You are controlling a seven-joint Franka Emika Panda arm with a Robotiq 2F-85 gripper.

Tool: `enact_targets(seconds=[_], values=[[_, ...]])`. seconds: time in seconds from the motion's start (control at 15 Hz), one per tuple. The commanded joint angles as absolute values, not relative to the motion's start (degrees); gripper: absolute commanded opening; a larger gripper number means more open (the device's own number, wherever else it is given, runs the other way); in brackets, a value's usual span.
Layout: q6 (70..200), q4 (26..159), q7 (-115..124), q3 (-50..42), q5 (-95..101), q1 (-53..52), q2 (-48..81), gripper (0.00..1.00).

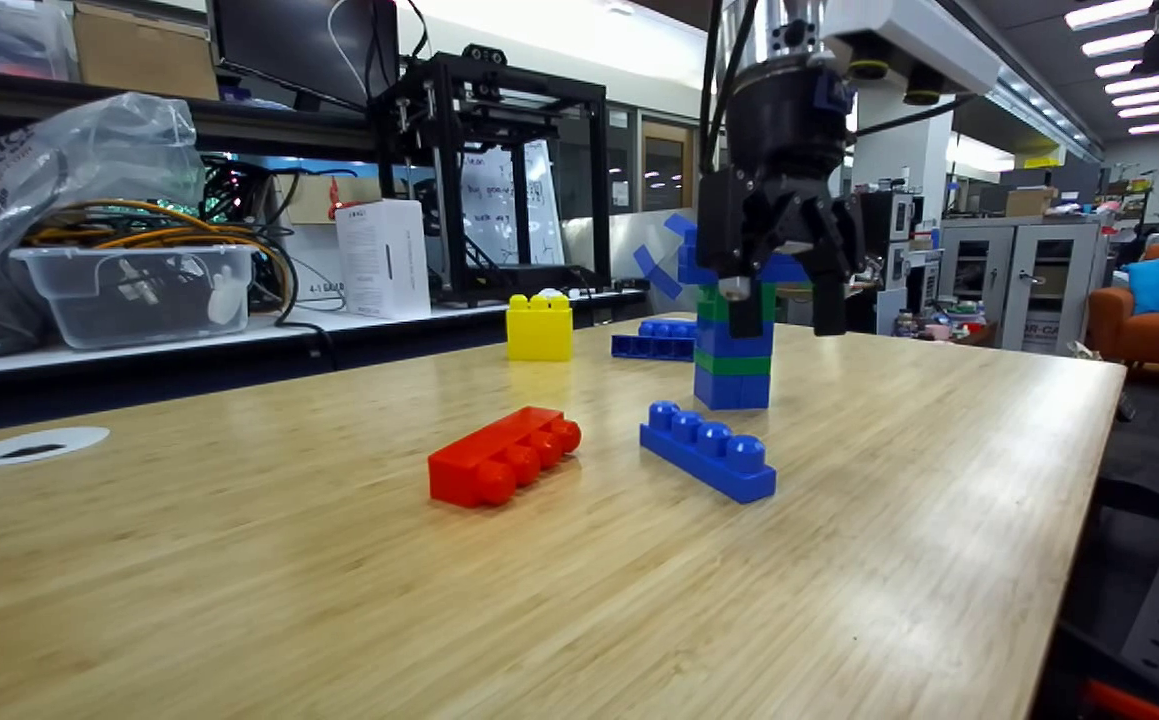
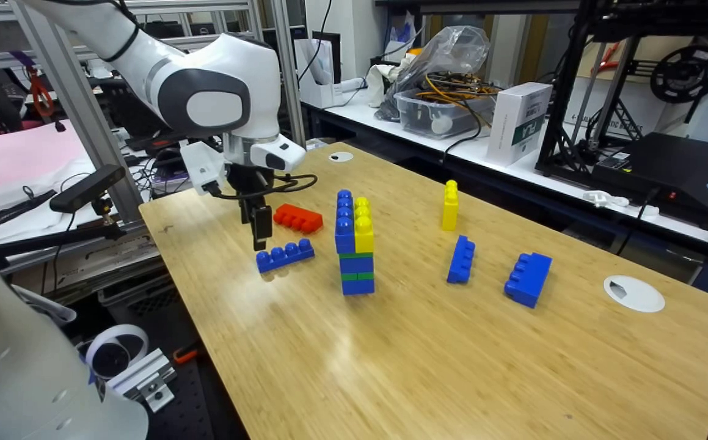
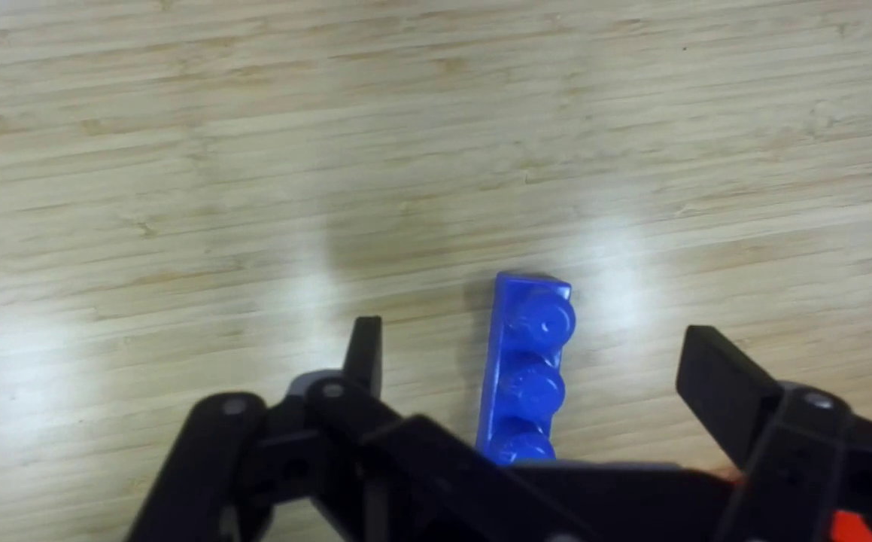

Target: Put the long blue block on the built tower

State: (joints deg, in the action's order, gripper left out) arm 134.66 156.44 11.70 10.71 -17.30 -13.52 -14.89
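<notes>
The long blue block (image 1: 709, 456) lies flat on the table, studs up, near the red brick; it also shows in an exterior view (image 2: 285, 256). In the wrist view the block (image 3: 518, 369) appears between my open fingers, its near end hidden by the gripper. My gripper (image 1: 787, 318) is open and empty above the table; it also shows in an exterior view (image 2: 256, 229) and in the wrist view (image 3: 533, 330). The built tower (image 2: 357, 265) stands upright, blue and green layers with a blue and a yellow brick on top; my gripper partly covers the tower (image 1: 732, 388) in an exterior view.
A red brick (image 1: 499, 455) lies on its side beside the block. A yellow brick (image 2: 449, 208) stands farther off. Two more blue bricks, a narrow one (image 2: 461, 260) and a wider one (image 2: 529, 280), lie beyond the tower. A table edge (image 1: 1079, 540) runs well away from the tower.
</notes>
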Motion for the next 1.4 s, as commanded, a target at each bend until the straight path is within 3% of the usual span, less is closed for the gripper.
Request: enact_targets(seconds=[0.0,0.67,1.33], values=[[134.5,156.3,11.6,10.9,-17.4,-13.2,-14.7,1.0],[134.4,156.2,11.6,10.9,-17.4,-13.2,-14.7,1.0],[143.6,156.1,17.3,12.4,-18.6,-13.6,-7.0,1.0]])
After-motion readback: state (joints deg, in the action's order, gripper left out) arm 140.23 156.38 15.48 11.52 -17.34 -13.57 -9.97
